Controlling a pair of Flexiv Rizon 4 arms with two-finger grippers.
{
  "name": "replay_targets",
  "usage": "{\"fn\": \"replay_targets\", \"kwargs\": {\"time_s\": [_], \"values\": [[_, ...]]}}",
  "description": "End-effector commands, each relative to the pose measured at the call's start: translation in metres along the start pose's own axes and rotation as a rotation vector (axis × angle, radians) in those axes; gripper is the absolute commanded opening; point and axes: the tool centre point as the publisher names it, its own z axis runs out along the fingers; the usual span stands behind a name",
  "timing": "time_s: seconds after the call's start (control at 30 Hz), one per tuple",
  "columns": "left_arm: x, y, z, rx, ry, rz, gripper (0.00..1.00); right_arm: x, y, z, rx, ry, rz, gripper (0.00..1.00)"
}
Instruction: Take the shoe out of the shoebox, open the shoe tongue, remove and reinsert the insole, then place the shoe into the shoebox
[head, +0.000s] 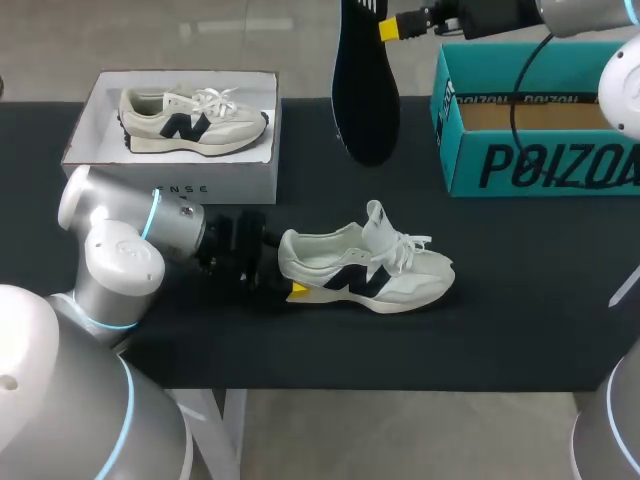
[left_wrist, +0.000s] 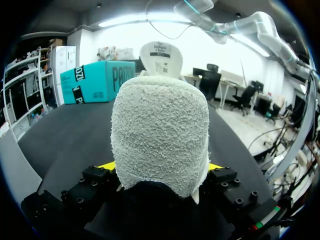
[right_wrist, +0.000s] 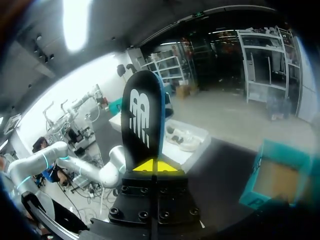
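1. Shoe (head: 365, 270) is out of the shoebox (head: 540, 120). It sits sole-down on the black table (head: 520, 300), well apart from the teal box. Take-out step reads as done.
2. Tongue (left_wrist: 161, 57) stands upright ahead of the left jaws, beyond the heel collar. The collar looks clear, so I'd call the tongue opened.
3. Insole (head: 365, 90) is out of the shoe and up in the air. Removal is done.
4. Left gripper (head: 285, 285): jaws closed on the shoe's heel. The left wrist view shows a yellow tip pressed against each side of it. My read is that it's bracing the shoe for reinsertion.
5. Right gripper (head: 395, 27): jaws clamped on one long side edge of the insole. The rest of it runs crosswise to the tips, out to both sides of them, touching neither the shoe nor, as far as I can tell, the table. The shoebox is off to one side of these jaws, open and with nothing visible in the part of its floor that shows.
6. Left to do:
   - feed the insole back in through the collar
   - seat it flat
   - put the shoe in the shoebox
7. Estimate: roughly half done. Reinsertion is the fiddly part, since the insole has to clear the tongue and laces.
8. Second shoe (head: 190, 122) lies in a white box (head: 175, 180) beyond the left jaws. Neither gripper touches it.
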Motion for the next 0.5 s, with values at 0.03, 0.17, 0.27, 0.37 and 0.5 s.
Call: {"fn": "replay_targets", "kwargs": {"time_s": [0.03, 0.17, 0.27, 0.37, 0.5], "values": [[-0.001, 0.003, 0.004, 0.001, -0.002, 0.0, 0.0, 0.001, -0.001, -0.006, -0.005, 0.0, 0.006, 0.0], [-0.001, 0.003, 0.004, 0.001, -0.002, 0.0, 0.0, 0.013, -0.009, -0.03, 0.042, -0.042, -0.02, 0.0], [-0.001, 0.003, 0.004, 0.001, -0.002, 0.0, 0.0, 0.025, -0.015, -0.044, 0.052, -0.063, -0.028, 0.0], [-0.001, 0.003, 0.004, 0.001, -0.002, 0.0, 0.0, 0.034, -0.02, -0.056, 0.039, -0.09, -0.022, 0.0], [-0.001, 0.003, 0.004, 0.001, -0.002, 0.0, 0.0, 0.047, -0.027, -0.067, 0.046, -0.101, 0.006, 0.0]]}}
